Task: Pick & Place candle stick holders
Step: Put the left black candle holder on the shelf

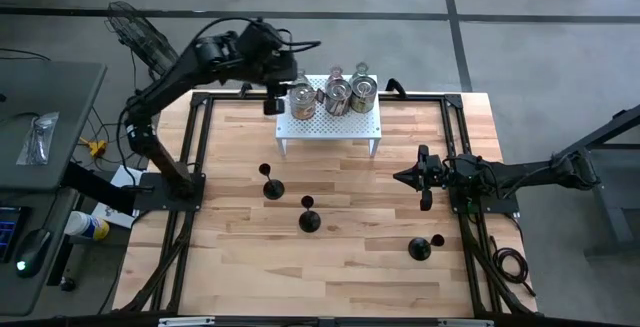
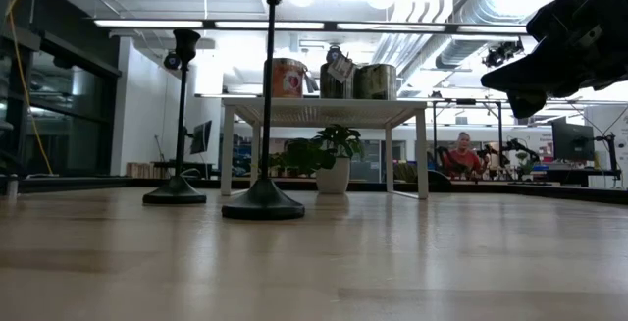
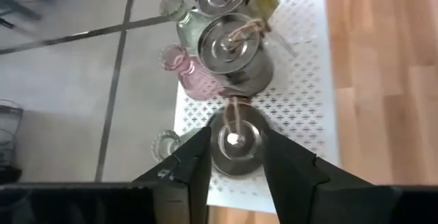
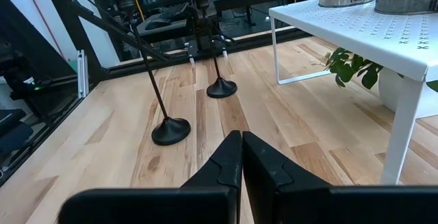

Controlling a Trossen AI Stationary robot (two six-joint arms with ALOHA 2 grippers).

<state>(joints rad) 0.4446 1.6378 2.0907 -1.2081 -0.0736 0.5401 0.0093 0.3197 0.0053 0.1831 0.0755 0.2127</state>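
Three silvery lidded tins stand in a row on the white perforated rack (image 1: 330,127) at the table's far side. A pinkish glass one (image 3: 188,73) and clear glass ones (image 3: 178,18) stand beside them near the rack's far edge. Three black holders (image 1: 271,187) (image 1: 310,219) (image 1: 420,249) stand on their round bases on the wooden table. My left gripper (image 3: 236,166) hovers open over the rack's left end. The leftmost silvery tin (image 3: 236,142) shows below, between its fingers. My right gripper (image 4: 241,159) rests shut at the table's right side.
The rack stands on thin white legs (image 4: 397,142), with open space under it. A black frame (image 1: 195,157) runs along the table's left and right sides. A fan (image 1: 140,32) and a desk with loose items (image 1: 40,137) lie beyond the left edge. A person (image 2: 461,154) sits far behind.
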